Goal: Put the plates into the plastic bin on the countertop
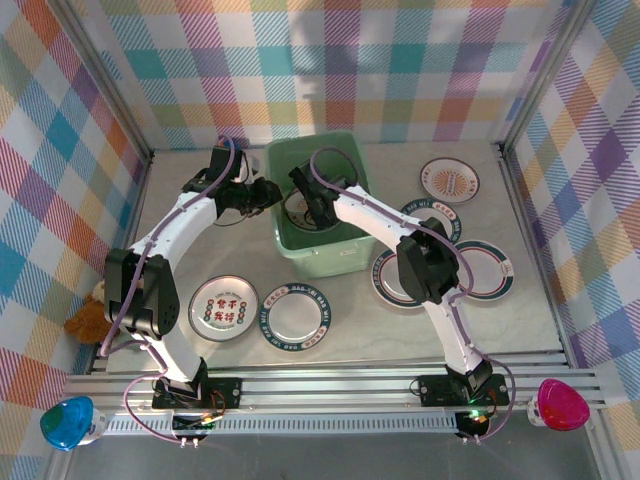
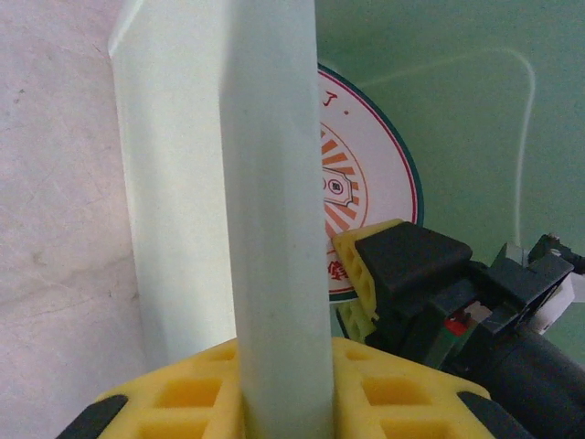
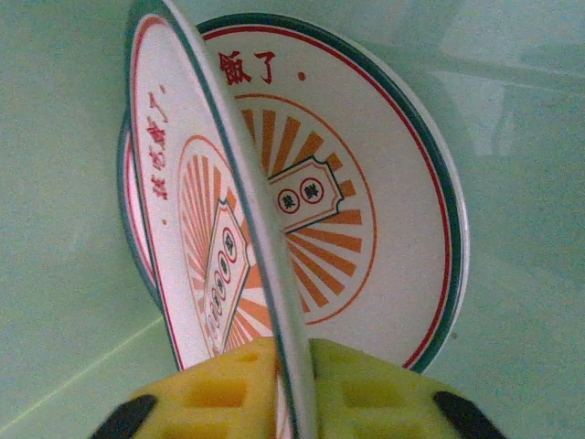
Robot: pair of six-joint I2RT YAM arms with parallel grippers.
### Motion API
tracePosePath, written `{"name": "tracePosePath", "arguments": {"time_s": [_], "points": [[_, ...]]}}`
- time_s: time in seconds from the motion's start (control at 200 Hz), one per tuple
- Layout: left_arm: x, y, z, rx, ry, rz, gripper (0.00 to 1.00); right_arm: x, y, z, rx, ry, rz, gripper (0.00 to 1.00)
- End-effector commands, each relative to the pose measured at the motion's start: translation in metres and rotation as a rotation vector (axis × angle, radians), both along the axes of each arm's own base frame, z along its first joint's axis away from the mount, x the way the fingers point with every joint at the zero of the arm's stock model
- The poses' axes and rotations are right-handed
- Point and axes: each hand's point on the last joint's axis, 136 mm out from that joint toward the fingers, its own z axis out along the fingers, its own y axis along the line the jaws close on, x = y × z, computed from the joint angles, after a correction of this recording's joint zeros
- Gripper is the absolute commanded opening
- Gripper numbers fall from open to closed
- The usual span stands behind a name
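The pale green plastic bin (image 1: 322, 262) stands mid-countertop. My left gripper (image 1: 268, 192) is shut on its left wall; in the left wrist view that wall (image 2: 265, 183) runs up between the yellow pads (image 2: 183, 393). My right gripper (image 1: 308, 206) is inside the bin, shut on the rim of a tilted sunburst plate (image 3: 196, 229). Under it, another sunburst plate (image 3: 384, 210) lies on the bin floor (image 3: 521, 110), also visible as the plate (image 2: 366, 183) from the left wrist. Two plates (image 1: 224, 308) (image 1: 297, 317) lie in front of the bin.
Several more plates lie right of the bin: one at the back (image 1: 449, 180), one under the right arm (image 1: 432, 216), two nearer (image 1: 492, 268) (image 1: 388, 278). A brown toy (image 1: 88, 318) sits at the left wall. Plaid walls and aluminium rails frame the countertop (image 1: 380, 340).
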Motion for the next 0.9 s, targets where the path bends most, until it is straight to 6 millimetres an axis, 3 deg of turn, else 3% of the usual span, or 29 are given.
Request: {"name": "tracePosePath", "arguments": {"time_s": [0.0, 0.15, 0.385, 0.49, 0.585, 0.895], "points": [[-0.021, 0.004, -0.019, 0.062, 0.090, -0.029, 0.24, 0.000, -0.010, -0.010, -0.039, 0.016, -0.002, 0.23], [-0.022, 0.005, -0.019, 0.067, 0.093, -0.026, 0.23, 0.000, -0.009, -0.012, -0.043, 0.015, 0.005, 0.42], [-0.021, 0.005, -0.019, 0.068, 0.096, -0.022, 0.23, 0.008, -0.007, -0.010, -0.046, -0.010, 0.022, 0.63], [-0.020, 0.003, -0.019, 0.069, 0.100, -0.027, 0.22, 0.010, -0.009, -0.010, -0.061, -0.005, 0.027, 0.77], [-0.020, 0.001, -0.018, 0.072, 0.104, -0.031, 0.21, 0.012, -0.012, -0.011, -0.074, 0.016, 0.014, 0.97], [-0.020, -0.002, -0.022, 0.081, 0.117, -0.029, 0.21, 0.017, -0.014, -0.026, -0.032, 0.095, -0.001, 0.99]]}}
